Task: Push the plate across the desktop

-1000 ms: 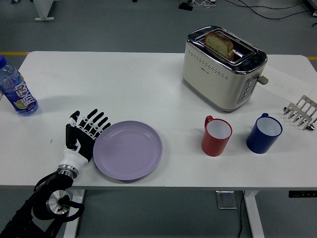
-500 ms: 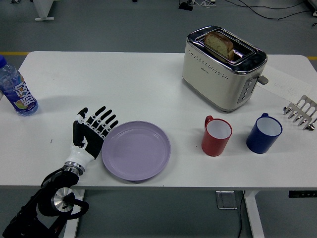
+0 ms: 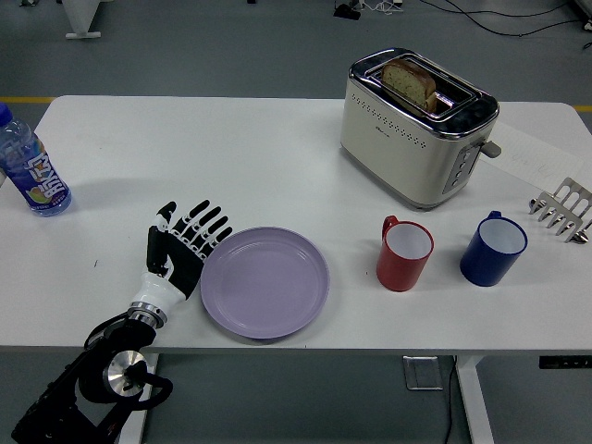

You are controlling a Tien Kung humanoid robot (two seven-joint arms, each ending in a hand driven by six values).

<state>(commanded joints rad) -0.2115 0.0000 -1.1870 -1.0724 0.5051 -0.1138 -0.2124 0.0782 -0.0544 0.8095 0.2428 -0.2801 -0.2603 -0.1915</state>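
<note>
Plate (image 3: 265,282) lying flat on the white surface (image 3: 231,166), near the front edge, left of centre. Directly to the right of the left robot hand (image 3: 183,245) — rim touching or just beside the fingertips (image 3: 219,233); actual contact not resolvable from this view. No long axis to consider: round plate, same profile from every side.

Left robot hand set at the plate's left rim, palm side turned toward it, forearm entering from the lower-left corner. Fingers extended and fanned, not curled — released, grasping nothing. Posture suited to a flat-handed push, not a pick.

Right robot hand out of view. Left therefore the only hand near the plate, and the one placed to drive it.

Judged direction of push: rightward across the surface. Path ahead open for a stretch, then a red mug (image 3: 405,253) in line, a blue mug (image 3: 494,250) beyond it. Toaster (image 3: 416,126) with bread in the slot farther back, clear of the path. Water bottle (image 3: 31,169) at the far left, behind the hand, not a factor.

Caution: off-centre pressure on the rim likely to rotate or skew the plate toward the front edge. Recommended: contact kept level with the plate's middle, travel stopped short of the red mug.
</note>
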